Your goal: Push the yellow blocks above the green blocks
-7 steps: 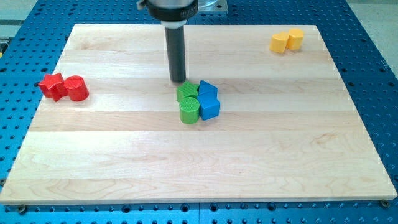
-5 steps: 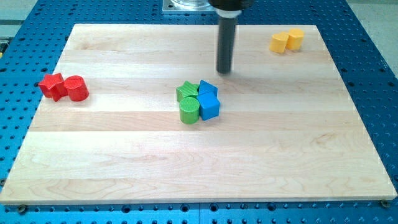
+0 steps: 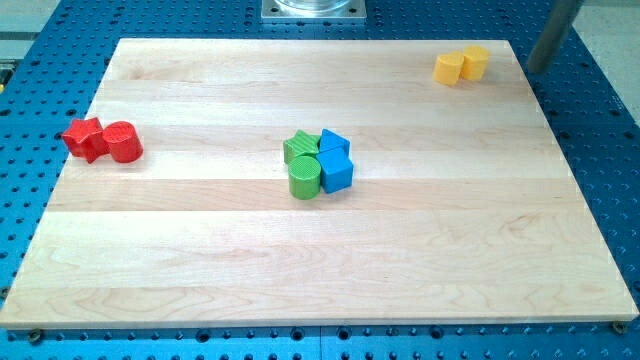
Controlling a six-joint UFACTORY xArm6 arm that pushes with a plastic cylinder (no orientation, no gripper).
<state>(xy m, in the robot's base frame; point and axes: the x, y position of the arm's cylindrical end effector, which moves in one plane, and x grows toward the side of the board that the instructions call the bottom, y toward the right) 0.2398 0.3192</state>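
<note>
No claw to spread or press shut on this arm, only a straight dark rod; my tip point(image 3: 538, 69) sits at the view's upper right, just past the right edge of the pale wooden board point(image 3: 200, 250), over the blue perforated table point(image 3: 600, 160), near the yellow pair and to its right, apparently apart from it. Two task pieces in the board's top right corner: a yellow heart-shaped block and, touching it on the right, a second yellow block point(image 3: 476, 61) of a shape too small to tell. Well apart from them, near the board's middle, a green star-shaped block point(image 3: 299, 146) with a green cylinder point(image 3: 305, 177) right below it, both pressed against two blue blocks, an upper blue block point(image 3: 334, 142) and a blue cube point(image 3: 338, 172). At the far left, a red star point(image 3: 83, 137) beside a red cylinder point(image 3: 122, 142), not involved. Step in hand, judging by placement: lining up behind the yellow pair, pushing not yet begun. Next move likely calls for contact on the pair's right side, then a long leftward push, angled slightly down, stopping on the bare wood just above the green star-shaped block. Worth keeping centred, lest the two yellows split apart.
</note>
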